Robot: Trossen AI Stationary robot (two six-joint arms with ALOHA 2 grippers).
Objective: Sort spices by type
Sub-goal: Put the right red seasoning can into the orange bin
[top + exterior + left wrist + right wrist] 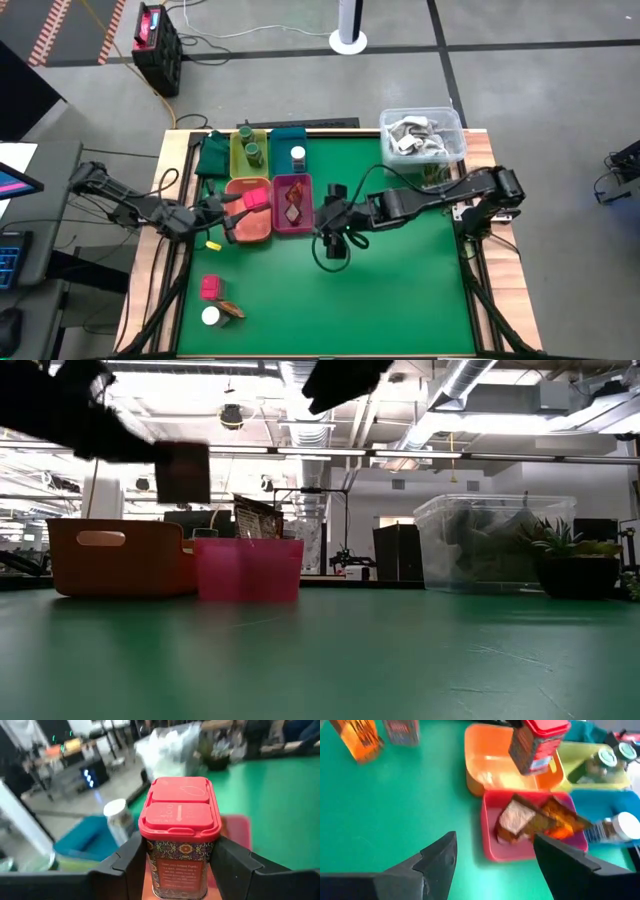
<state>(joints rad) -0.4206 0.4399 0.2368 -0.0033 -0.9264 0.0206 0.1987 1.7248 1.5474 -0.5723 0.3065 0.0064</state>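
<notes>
Sorting partly done. Left gripper (pixel 180 865) over the orange tray (pixel 250 228), fingers (pixel 122 862) clamped on a red-lidded spice tin (pixel 179 835), held upright in the air above that tray, not yet set down; same tin seen in the right wrist view (pixel 536 745) hanging over the orange tray (pixel 485 775), which looks bare inside.

Already placed, judging by how things lie:
- Yellow-green tray (pixel 249 150): two dark green jars (pixel 250 145) inside.
- Teal tray (pixel 290 145): one white-capped jar (pixel 298 156) inside.
- Pink tray (pixel 292 205): reddish-brown leaf packet (pixel 293 203) inside; right wrist view shows what looks like two packets (pixel 540 817) lying together there, cannot be sure of the count.

Left on the green worktop (pixel 400 280), near the front left corner, well apart from the trays:
- second red tin (pixel 211 288)
- white-capped jar (pixel 211 316)
- brownish packet (pixel 232 311) just beside that jar
- small yellow bit (pixel 212 244) near the left arm, cannot tell what.

Right gripper (pixel 333 245) hovering high over bare worktop just in front of the pink tray, fingers (pixel 440 857) spread wide, nothing between them; waiting or free for a pick.

Estimate: about half sorted or a bit more. Next likely: lower and release the tin into the orange tray, then fetch the three front-corner items to the matching trays. Risk: tin tipping on release.

Clear tub (pixel 423 135) at the back right not part of the sorting.
</notes>
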